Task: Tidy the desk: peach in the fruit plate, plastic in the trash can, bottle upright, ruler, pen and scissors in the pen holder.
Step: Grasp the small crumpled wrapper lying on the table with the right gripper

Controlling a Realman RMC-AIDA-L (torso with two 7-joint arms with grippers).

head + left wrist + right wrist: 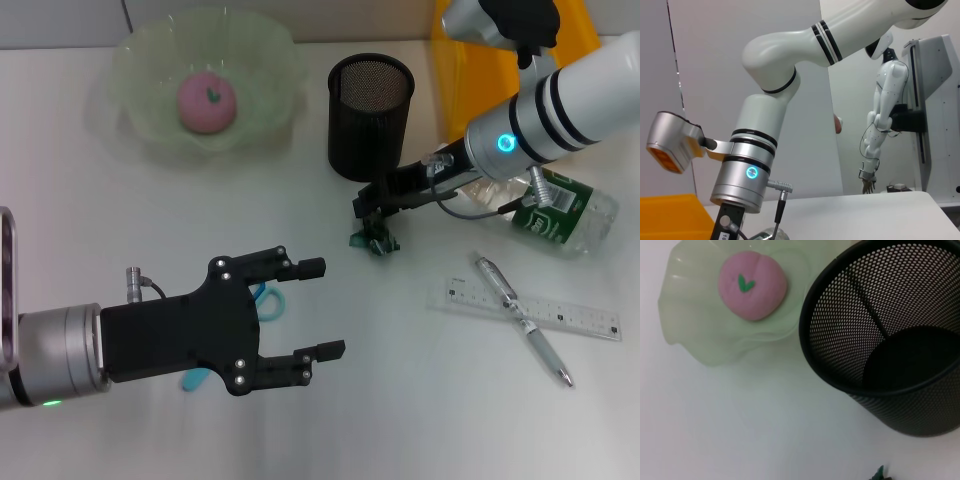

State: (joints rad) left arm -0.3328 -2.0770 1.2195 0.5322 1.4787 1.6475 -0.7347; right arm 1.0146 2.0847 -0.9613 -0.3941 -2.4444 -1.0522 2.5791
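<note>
The pink peach [206, 101] lies in the green fruit plate [140, 60]; both also show in the right wrist view, peach [752, 285] and plate [695, 335]. The black mesh pen holder [370, 115] [890, 340] stands upright. My right gripper [370, 212] is low over the table in front of the holder, closing on a small green plastic scrap [376, 241] [880, 473]. The clear bottle [560, 210] lies on its side under my right arm. The ruler [560, 313] and pen [522, 318] lie crossed. My left gripper [320, 308] is open above the blue-handled scissors [268, 300].
The yellow trash can [480, 70] stands at the back right behind my right arm; its corner shows in the left wrist view [670, 215]. The white desk [400, 400] spreads in front.
</note>
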